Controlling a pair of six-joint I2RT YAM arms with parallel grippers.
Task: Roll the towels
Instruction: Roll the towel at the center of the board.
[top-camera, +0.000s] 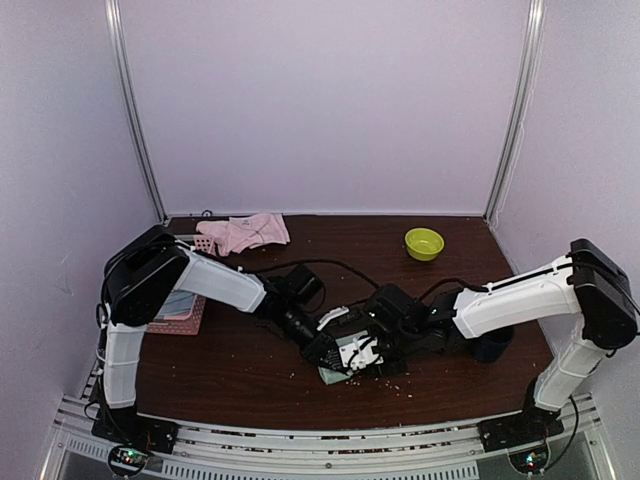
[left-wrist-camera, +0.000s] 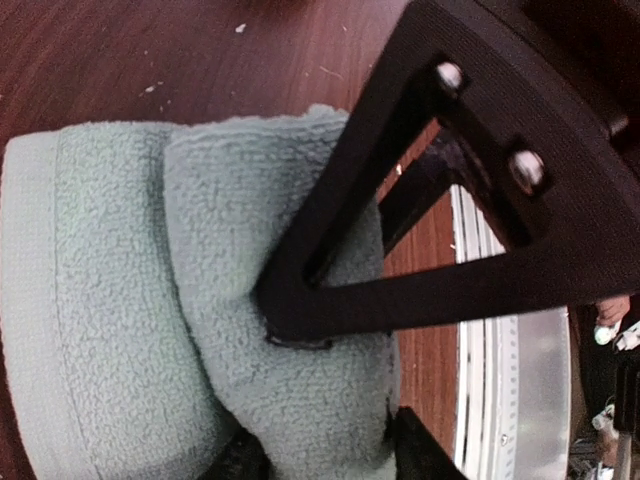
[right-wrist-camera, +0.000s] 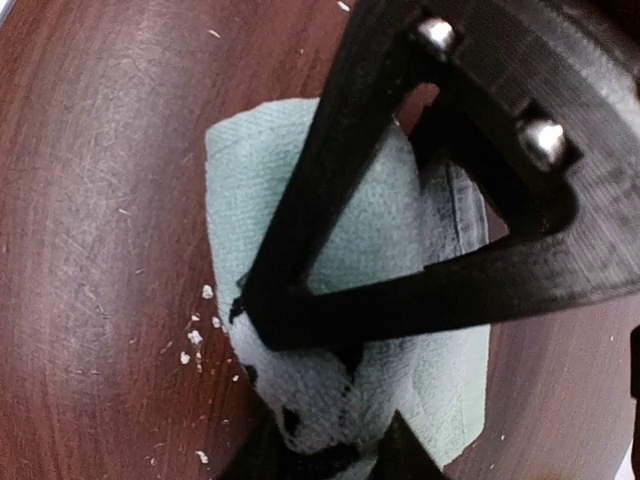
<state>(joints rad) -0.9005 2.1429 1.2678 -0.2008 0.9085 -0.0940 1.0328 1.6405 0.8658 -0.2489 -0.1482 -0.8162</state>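
The sage green towel lies near the table's front middle with one end curled into a thick roll; a corner shows in the top view. My left gripper is open around that rolled fold. My right gripper is shut on the same towel from the other side, on a bunched edge. In the top view the left gripper and right gripper meet over the towel and hide most of it. The pale pink towel lies crumpled at the back left.
A pink basket sits partly under the pink towel. A green bowl stands at the back right. A pink tray with blue-grey cloth lies at the left edge. Crumbs dot the table. The metal front rail is close by.
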